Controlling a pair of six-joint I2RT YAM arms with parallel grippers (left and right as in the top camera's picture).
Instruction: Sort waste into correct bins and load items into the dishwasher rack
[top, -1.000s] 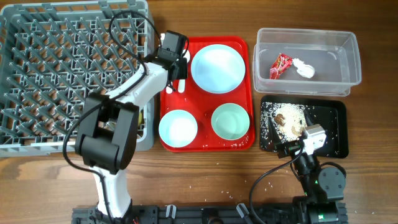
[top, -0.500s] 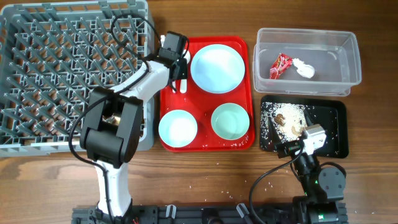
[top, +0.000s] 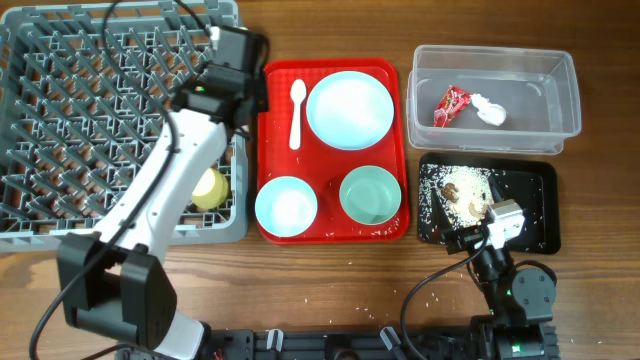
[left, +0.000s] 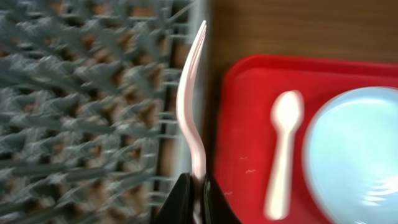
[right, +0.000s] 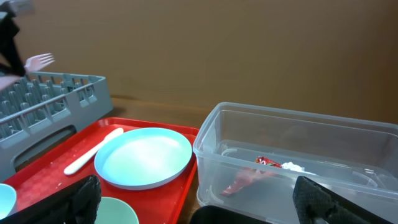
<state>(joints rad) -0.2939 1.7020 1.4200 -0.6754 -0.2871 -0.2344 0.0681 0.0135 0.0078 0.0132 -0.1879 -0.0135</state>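
Observation:
My left gripper (left: 198, 194) is shut on the white fork (left: 189, 106) and holds it over the right edge of the grey dishwasher rack (top: 60, 120). In the overhead view this gripper (top: 228, 55) is at the rack's far right corner. The white spoon (top: 296, 112), pale blue plate (top: 349, 109) and two teal bowls (top: 286, 207) (top: 371, 195) lie on the red tray (top: 400, 150). The yellow cup (top: 209, 188) sits in the rack. The wrapper (top: 450, 104) and tissue (top: 489, 111) lie in the clear tub (top: 560, 90). Food scraps (top: 462, 190) lie in the black tray (top: 530, 200). My right gripper (right: 199, 205) is open and empty.
The right arm's base (top: 515, 290) stands at the front right, its gripper raised by the black tray's near edge. Rice grains (top: 340, 295) are scattered in the black tray. The rack fills the left half.
My left gripper has lifted the fork off the red tray and carried it left and back, over the rack's right edge. The spoon stays on the tray. The right arm has not moved.

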